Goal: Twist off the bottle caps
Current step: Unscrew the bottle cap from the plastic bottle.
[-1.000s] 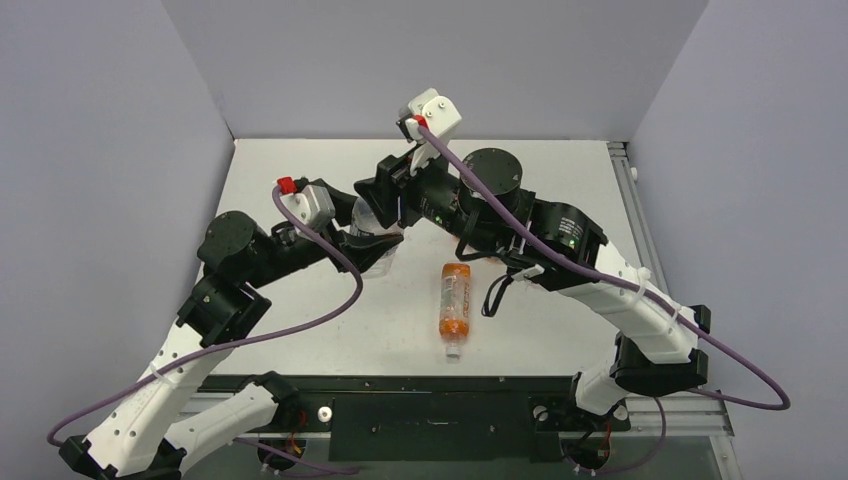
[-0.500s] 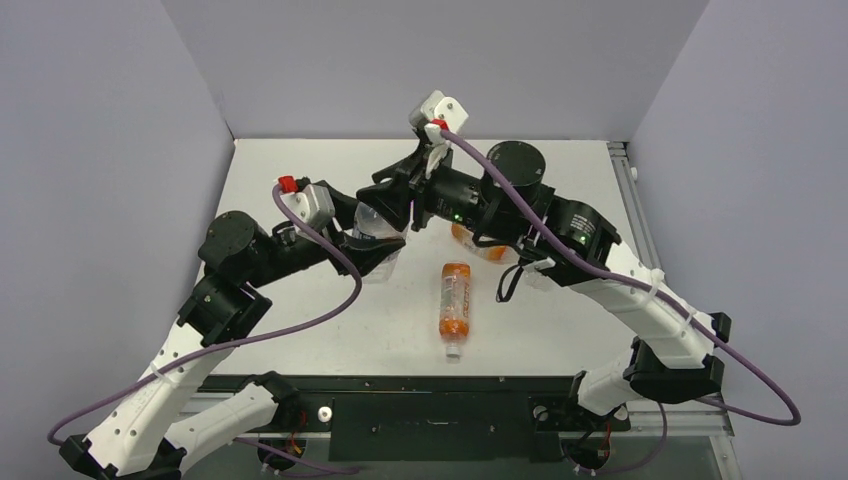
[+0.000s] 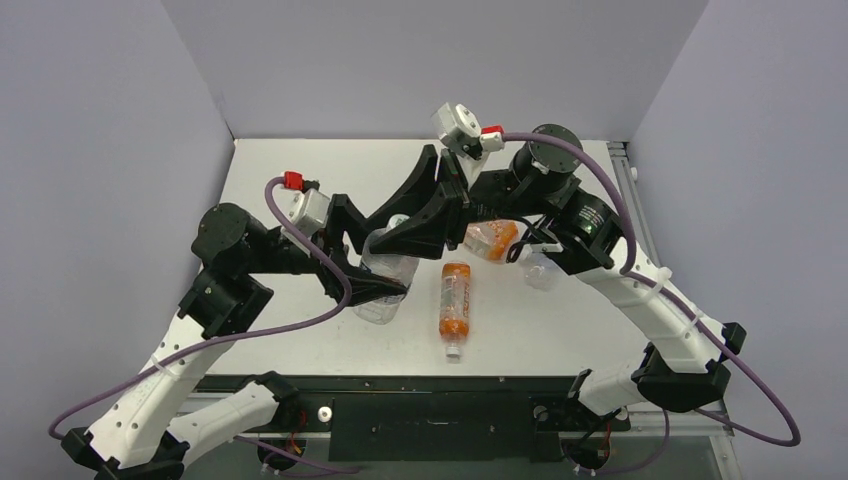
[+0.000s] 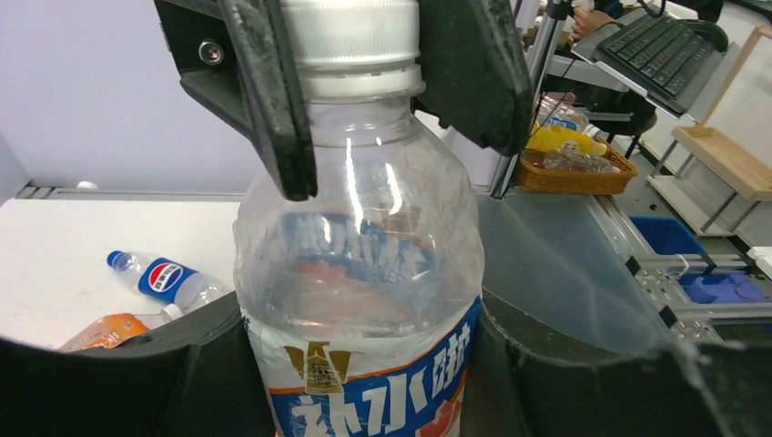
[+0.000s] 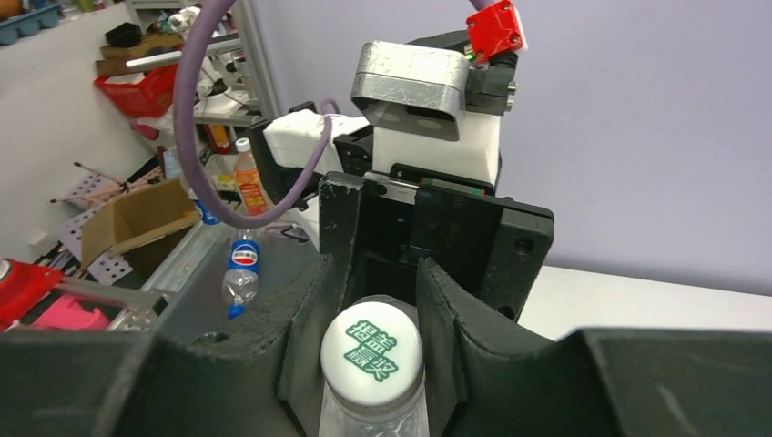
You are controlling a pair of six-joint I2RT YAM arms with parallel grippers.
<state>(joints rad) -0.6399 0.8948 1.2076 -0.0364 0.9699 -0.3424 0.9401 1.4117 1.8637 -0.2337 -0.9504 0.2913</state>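
Holding 1 clear bottle (image 4: 360,273): left gripper (image 3: 383,288) at body, right gripper (image 5: 373,314) on cap (image 5: 371,357)

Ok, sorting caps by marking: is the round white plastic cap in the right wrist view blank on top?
No, the white cap shows green characters on top.

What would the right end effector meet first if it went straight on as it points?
The white round plastic cap with green print, already in its grip, atop the clear plastic bottle; depth is unclear.
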